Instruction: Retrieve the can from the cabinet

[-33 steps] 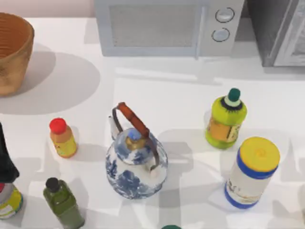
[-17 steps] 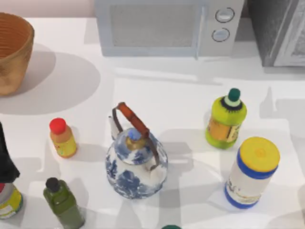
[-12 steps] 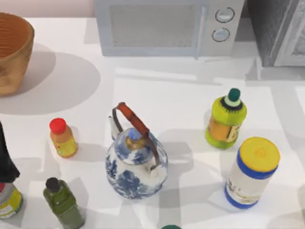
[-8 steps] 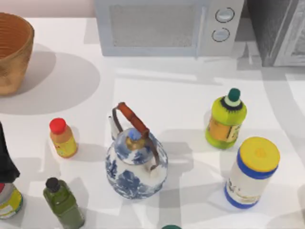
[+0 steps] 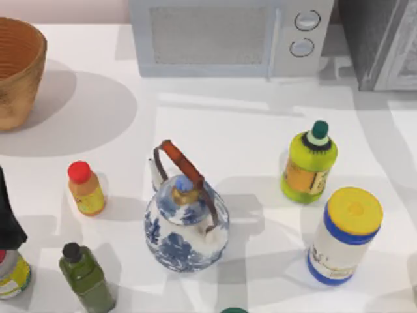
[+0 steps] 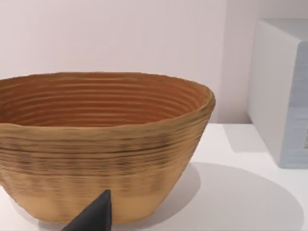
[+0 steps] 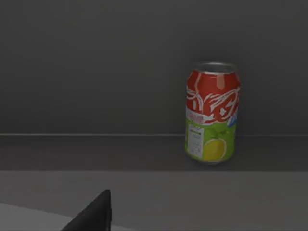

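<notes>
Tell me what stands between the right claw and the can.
Nothing. In the right wrist view the can stands upright on a dark shelf inside the cabinet, and the stretch from the claw's fingertip to it is bare.

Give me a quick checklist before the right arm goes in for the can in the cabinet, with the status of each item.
1. Can upright on the dark shelf in the right wrist view: ok.
2. Can within the right wrist camera's sight, nothing standing in front of it: ok.
3. Right gripper fingers open enough for the can: cannot tell; one dark fingertip shows.
4. Cabinet at the table's far right corner, door state from the top view: cannot tell.
5. Left arm parked at the table's left edge, away from the cabinet: ok.
</notes>
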`<state>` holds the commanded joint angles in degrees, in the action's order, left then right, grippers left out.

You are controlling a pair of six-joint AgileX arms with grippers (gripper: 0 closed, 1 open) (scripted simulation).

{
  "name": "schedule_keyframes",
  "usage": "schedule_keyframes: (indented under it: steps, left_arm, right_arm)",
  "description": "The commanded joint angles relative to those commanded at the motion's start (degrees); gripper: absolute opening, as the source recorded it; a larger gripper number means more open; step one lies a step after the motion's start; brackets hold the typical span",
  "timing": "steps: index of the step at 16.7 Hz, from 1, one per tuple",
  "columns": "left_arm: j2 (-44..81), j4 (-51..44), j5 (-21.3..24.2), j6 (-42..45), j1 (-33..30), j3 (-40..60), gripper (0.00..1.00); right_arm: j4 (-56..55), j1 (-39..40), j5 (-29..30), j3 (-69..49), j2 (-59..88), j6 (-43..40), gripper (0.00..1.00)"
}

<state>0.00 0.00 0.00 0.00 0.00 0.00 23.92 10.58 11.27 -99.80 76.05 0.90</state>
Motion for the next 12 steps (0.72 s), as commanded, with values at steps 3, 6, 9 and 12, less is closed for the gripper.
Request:
schedule_keyframes:
  steps: [3, 6, 9, 12]
  left_arm:
    - [0.0, 0.0, 0.0, 0.0, 0.0, 0.0, 1.00]
    - [0.0, 0.0, 0.0, 0.0, 0.0, 0.0, 1.00]
    - [0.0, 0.0, 0.0, 0.0, 0.0, 0.0, 1.00]
    - [0.0, 0.0, 0.0, 0.0, 0.0, 0.0, 1.00]
  right_arm:
    - [-1.0, -0.6, -0.6, -0.6, 0.7, 0.0, 1.00]
    - [-4.2, -1.9, -1.8, -2.9, 5.9, -0.1, 1.00]
    - [-7.3, -3.5, -2.6, -4.8, 13.1, -0.1, 1.00]
    - [-10.1, -4.7, -4.0, -6.7, 16.2, -0.2, 1.00]
